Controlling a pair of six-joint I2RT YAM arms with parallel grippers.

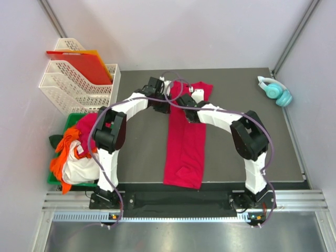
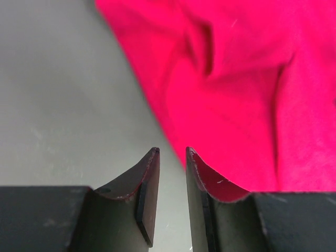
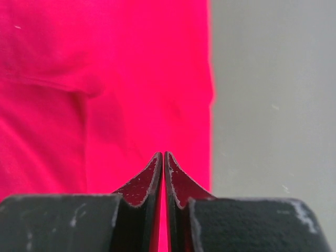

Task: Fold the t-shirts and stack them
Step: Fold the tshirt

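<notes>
crimson t-shirt [image 1: 185,147] laid out as one long narrow strip straight down the middle of the dark mat [image 1: 142,152], near end at the mat's front edge, far end a bit rumpled toward the mat's back edge. both arms reach in over that far half of the mat. left gripper [image 2: 172,152] sits low at the shirt's left border, jaws a narrow slit apart, nothing between them, bare mat under them and red cloth just beside. right gripper [image 3: 163,155] is over the cloth near its right border, fingers pressed together; no fold visibly pinched. off the mat's left edge, a heap of orange, white and pinkish-red shirts [image 1: 79,152] fills a green bin [image 1: 72,117]. teal headphones [image 1: 275,90] at the mat's far right corner.
</notes>
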